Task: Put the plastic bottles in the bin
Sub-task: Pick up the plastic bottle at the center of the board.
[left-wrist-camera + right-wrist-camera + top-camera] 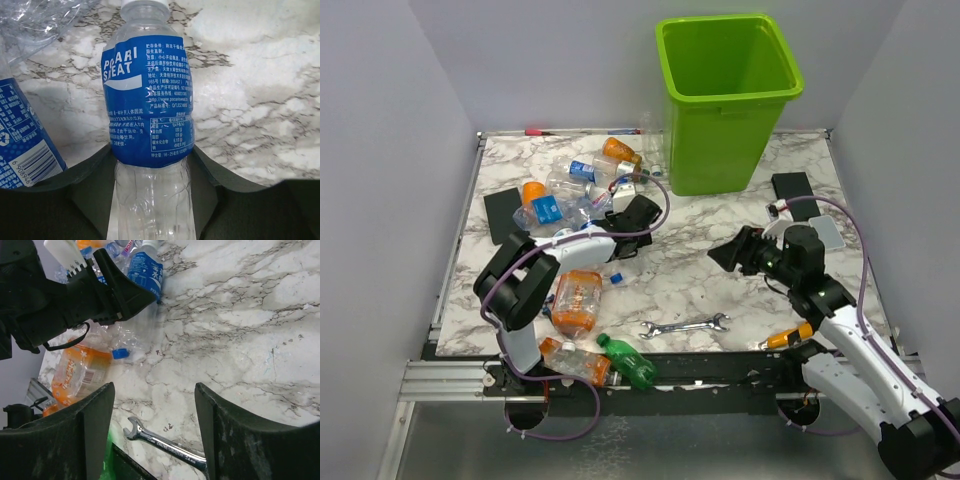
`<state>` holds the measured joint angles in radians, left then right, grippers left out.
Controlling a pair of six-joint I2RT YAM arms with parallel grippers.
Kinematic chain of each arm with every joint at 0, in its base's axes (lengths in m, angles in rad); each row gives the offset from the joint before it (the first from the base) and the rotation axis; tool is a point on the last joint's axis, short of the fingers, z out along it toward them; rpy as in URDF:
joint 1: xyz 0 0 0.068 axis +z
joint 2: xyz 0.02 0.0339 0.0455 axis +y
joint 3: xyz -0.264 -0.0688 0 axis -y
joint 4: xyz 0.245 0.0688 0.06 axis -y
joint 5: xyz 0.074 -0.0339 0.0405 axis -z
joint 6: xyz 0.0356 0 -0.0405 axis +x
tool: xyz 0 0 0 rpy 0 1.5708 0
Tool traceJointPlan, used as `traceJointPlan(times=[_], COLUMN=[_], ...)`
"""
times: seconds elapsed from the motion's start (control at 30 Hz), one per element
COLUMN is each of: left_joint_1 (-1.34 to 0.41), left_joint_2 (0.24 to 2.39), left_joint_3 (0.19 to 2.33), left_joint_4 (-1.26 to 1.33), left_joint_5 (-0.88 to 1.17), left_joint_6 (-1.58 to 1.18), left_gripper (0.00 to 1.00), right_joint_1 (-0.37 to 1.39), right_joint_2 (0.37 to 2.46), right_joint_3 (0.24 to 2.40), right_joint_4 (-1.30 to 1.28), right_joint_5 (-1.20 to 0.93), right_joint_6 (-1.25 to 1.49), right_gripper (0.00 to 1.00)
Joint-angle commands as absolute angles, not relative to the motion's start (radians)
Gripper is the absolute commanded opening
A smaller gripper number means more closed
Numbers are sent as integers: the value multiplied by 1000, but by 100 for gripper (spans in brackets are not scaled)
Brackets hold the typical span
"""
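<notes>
A clear plastic bottle with a blue label (pixel 147 100) lies on the marble between my left gripper's fingers (pixel 85 192), which press both its sides. That left gripper (pixel 638 215) is at the right end of a pile of clear and orange bottles (pixel 570 185) at the back left. A large orange bottle (pixel 577 300), a green bottle (pixel 628 362) and another orange one (pixel 570 358) lie near the left arm's base. The lime-green bin (pixel 730 100) stands at the back. My right gripper (pixel 725 255) hovers open and empty over mid-table (pixel 155 405).
A silver wrench (pixel 685 326) lies near the front edge, below the right gripper (pixel 170 445). An orange-handled screwdriver (pixel 790 338) lies by the right arm. Black pads sit at the left (pixel 505 212) and right (pixel 792 190). A second blue-labelled bottle (pixel 20 140) lies left of the gripped one.
</notes>
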<state>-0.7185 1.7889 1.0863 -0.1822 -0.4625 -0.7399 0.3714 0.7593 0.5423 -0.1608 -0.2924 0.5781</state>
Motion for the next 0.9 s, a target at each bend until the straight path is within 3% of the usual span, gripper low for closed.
traceJointPlan(times=[0.0, 0.1, 0.2, 0.4, 0.5, 0.63, 0.87], left_joint_1=[-724, -723, -723, -724, -732, -735, -738], left_joint_2=[1659, 1523, 1356, 1096, 1028, 955, 942], left_joint_3=[1088, 1043, 944, 722, 620, 460, 451], left_joint_4=[-150, -71, 79, 309, 437, 704, 730], left_joint_5=[-353, -257, -132, 188, 218, 203, 228], left_joint_6=[-622, -478, -317, -47, -6, -55, -69], left_gripper=[45, 41, 40, 42, 42, 39, 36], right_joint_1=[371, 371, 371, 371, 376, 416, 581], right_joint_2=[728, 692, 686, 697, 733, 785, 919], right_joint_3=[606, 625, 669, 725, 758, 800, 876], right_joint_4=[-202, -182, -149, 30, 103, 122, 150], right_joint_5=[-250, -227, -337, -548, -566, -488, -260], right_joint_6=[584, 611, 571, 619, 655, 641, 614], right_gripper=[74, 88, 94, 95, 95, 93, 88])
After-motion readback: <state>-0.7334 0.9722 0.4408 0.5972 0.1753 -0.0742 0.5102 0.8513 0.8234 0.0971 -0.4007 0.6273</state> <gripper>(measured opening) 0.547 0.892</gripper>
